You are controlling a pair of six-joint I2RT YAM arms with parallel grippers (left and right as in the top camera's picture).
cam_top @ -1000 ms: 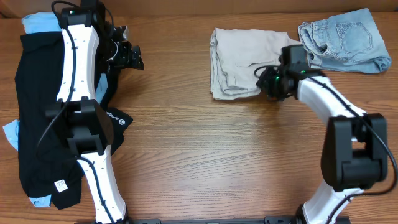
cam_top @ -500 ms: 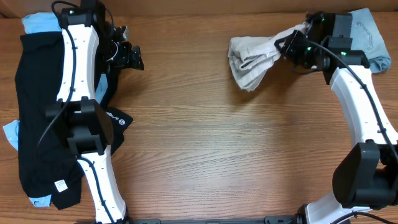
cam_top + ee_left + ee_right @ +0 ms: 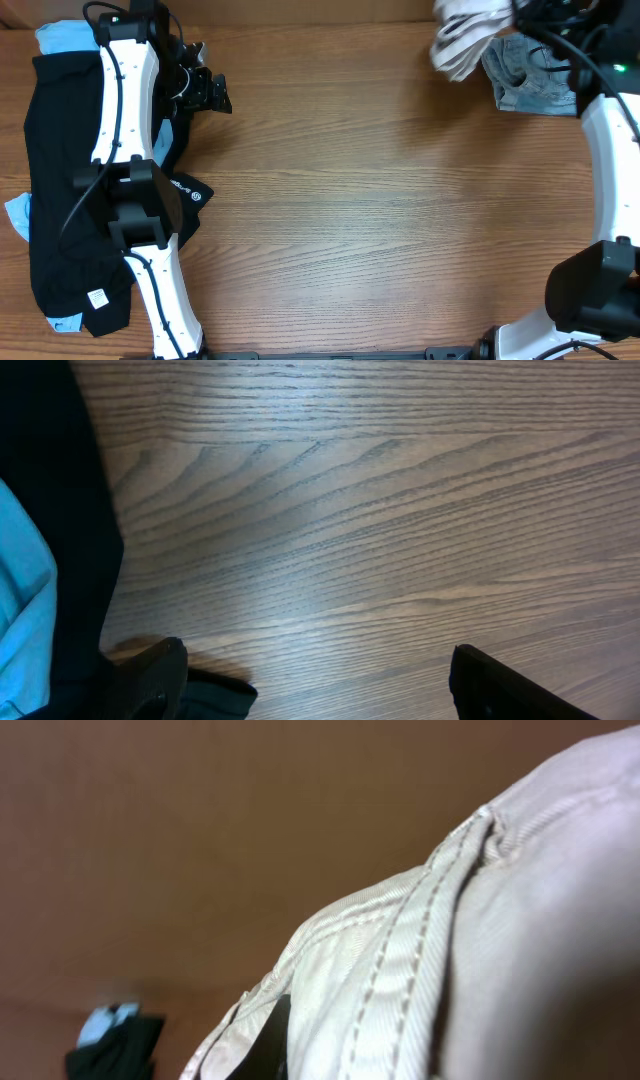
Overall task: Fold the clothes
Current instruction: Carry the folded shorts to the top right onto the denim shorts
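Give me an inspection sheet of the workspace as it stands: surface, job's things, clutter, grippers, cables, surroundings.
Surface: wooden table, bare grain across the middle.
Job's things: beige shorts bunched and lifted at the far right corner, beside the denim shorts lying flat; black garment spread at the left under the left arm, its white logo facing up; light-blue pieces poking out at its edges.
Clutter: nothing seen.
Grippers: left gripper open, holding nothing, by the black garment's edge; right gripper shut on the beige shorts.
Cables: black cable looping beside the left arm; another along the right arm.
Surroundings: nothing seen.
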